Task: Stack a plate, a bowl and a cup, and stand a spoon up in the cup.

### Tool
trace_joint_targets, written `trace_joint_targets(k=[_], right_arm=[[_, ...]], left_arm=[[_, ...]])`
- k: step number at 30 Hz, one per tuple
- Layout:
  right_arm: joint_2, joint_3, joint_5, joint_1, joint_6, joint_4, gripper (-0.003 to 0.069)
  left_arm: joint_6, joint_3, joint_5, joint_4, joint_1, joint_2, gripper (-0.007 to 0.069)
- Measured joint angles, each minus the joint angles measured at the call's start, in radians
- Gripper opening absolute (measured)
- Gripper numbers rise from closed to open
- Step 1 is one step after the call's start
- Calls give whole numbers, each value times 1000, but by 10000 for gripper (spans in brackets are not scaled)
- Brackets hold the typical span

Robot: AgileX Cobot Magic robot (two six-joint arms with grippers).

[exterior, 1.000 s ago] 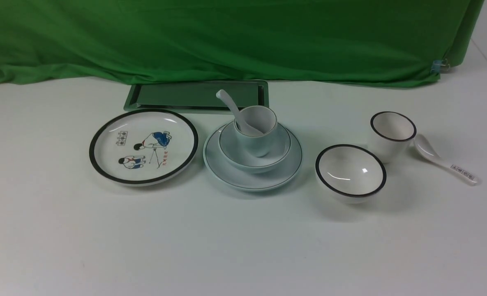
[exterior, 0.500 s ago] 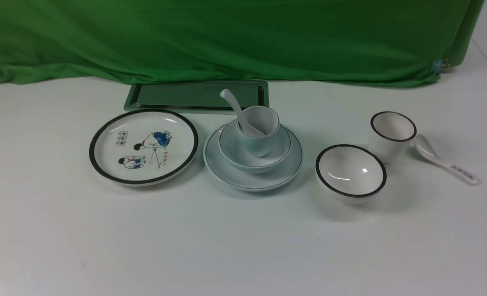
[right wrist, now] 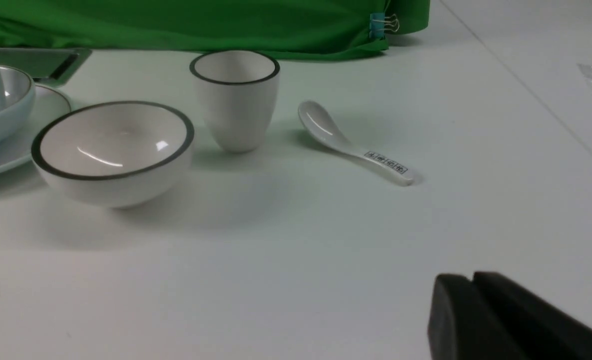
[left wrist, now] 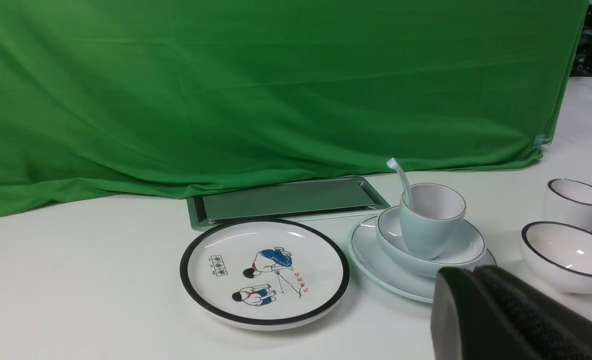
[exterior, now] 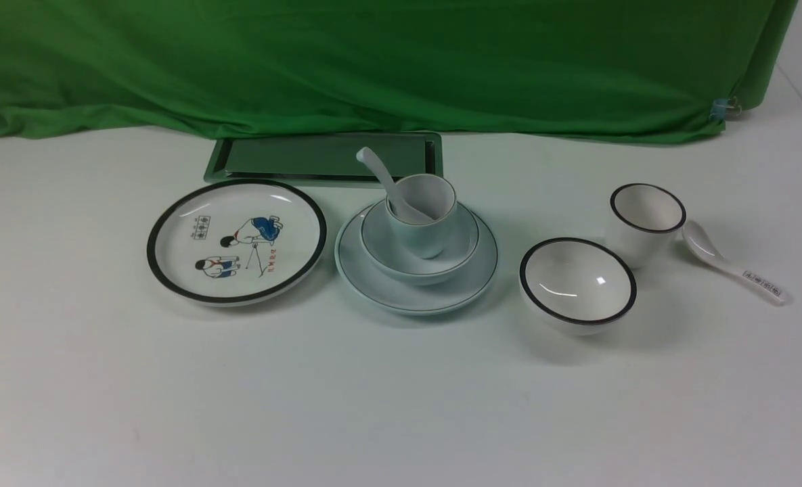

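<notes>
Left end effector point(left wrist: 468, 280): clenched, pads pressed together, grasping nothing, held up well away from the stack. Right end effector point(right wrist: 473, 285): dark fingers nearly together with only a thin seam between, holding nothing; truly closed or slightly parted, cannot tell. Both cut off by the frame edge in the wrist views, absent from the front view.

Near the counter's far-middle: pale blue-green plate point(exterior: 387, 291) under bowl point(exterior: 414, 267), cup point(exterior: 422, 216) tilted inside the bowl, plain white spoon point(exterior: 382, 177) leaning in the cup, its scoop mostly hidden.
</notes>
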Motion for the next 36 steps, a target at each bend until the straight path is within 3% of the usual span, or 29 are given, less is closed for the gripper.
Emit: trace_joint_targets(k=[7,12,14,18,26,31,36], right_arm=[[0,0,0,0,1,0,92],[0,0,1,0,1,0,103],[0,0,1,0,1,0,111],[0,0,1,0,1,0,118],[0,0,1,0,1,0,135],[0,0,1,0,1,0,144],[0,0,1,0,2,0,158]], left_arm=[[3,14,-67,-12,0,10,-32],[119,85,-298,-46,20,48,-32],[215,164,-438,-97,81,56,-32],[251,278,-529,-176,206,53,-32],[258,415,-432,-239,393,-23,-32],[260,419,-273,-250,416,-23,-32],[264,419,-262,-250,417,-23,-32]])
